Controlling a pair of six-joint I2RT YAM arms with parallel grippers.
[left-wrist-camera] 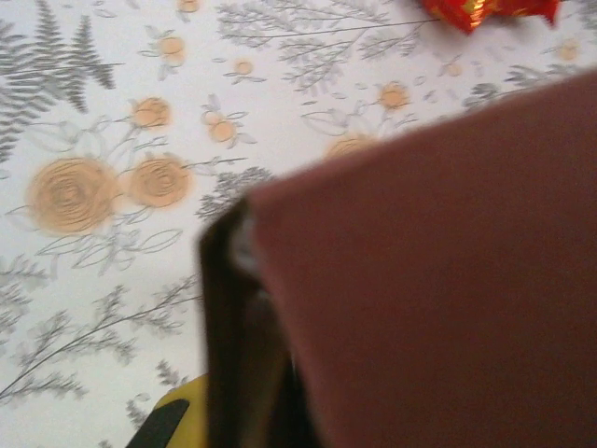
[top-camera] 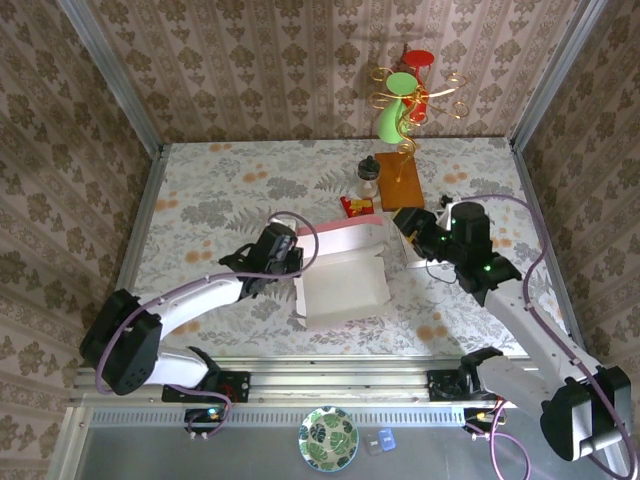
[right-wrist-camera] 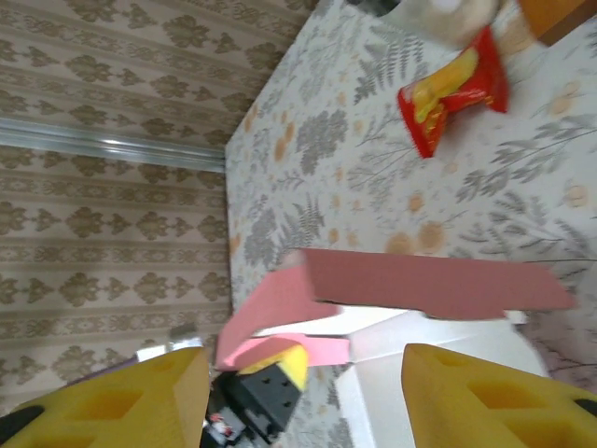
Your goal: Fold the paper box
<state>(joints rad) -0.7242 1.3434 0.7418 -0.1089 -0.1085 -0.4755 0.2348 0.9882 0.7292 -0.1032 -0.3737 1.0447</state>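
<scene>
The paper box (top-camera: 342,283) lies at the table's middle, white face up, with its pink back wall (top-camera: 345,236) raised. My left gripper (top-camera: 292,252) is shut on the box's left pink flap. In the left wrist view that flap (left-wrist-camera: 438,280) covers the right side, with a dark finger (left-wrist-camera: 229,317) against its edge. My right gripper (top-camera: 408,224) hovers open just off the box's back right corner, apart from it. In the right wrist view its yellow fingers (right-wrist-camera: 112,401) frame the pink walls (right-wrist-camera: 429,280), the white floor (right-wrist-camera: 438,373) and the left gripper's tip (right-wrist-camera: 280,369).
A red snack packet (top-camera: 358,206), a small bottle (top-camera: 368,178) and an orange wooden block (top-camera: 402,185) stand just behind the box. A wire stand with green and red cups (top-camera: 405,100) is at the back. Patterned walls enclose three sides. A plate (top-camera: 328,438) sits below the table's front rail.
</scene>
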